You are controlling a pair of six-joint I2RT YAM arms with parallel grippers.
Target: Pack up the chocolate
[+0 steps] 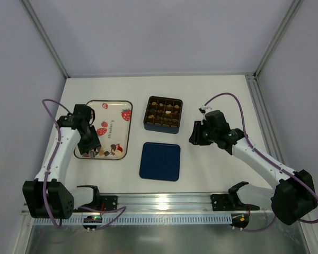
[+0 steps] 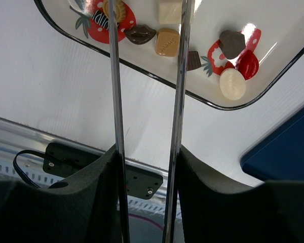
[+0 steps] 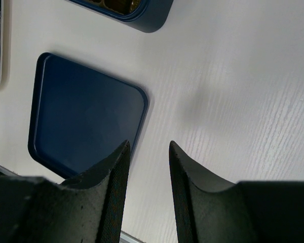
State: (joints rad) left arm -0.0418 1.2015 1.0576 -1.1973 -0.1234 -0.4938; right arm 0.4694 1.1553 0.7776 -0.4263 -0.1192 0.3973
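Several small chocolate pieces (image 2: pixel 167 41) lie at the near end of a strawberry-print tray (image 2: pixel 202 96): tan, dark brown, white and red ones. In the top view they show as a small cluster (image 1: pixel 110 150). My left gripper (image 2: pixel 148 152) is shut on a pair of metal tongs (image 2: pixel 115 91). The blades stand apart and reach over the tray, with a lip-shaped dark piece (image 2: pixel 140 34) seen between them; their tips are out of view. In the top view the left gripper (image 1: pixel 90 147) hangs over the tray's near end. My right gripper (image 3: pixel 148 144) is open and empty above the bare table.
A square dark-blue box (image 1: pixel 163 114) with a brown grid insert holds several pieces at centre back. Its flat blue lid (image 1: pixel 159 161) lies in front of it, left of the right gripper (image 1: pixel 193 138), and shows in the right wrist view (image 3: pixel 86 116). The aluminium rail (image 1: pixel 164 201) runs along the near edge.
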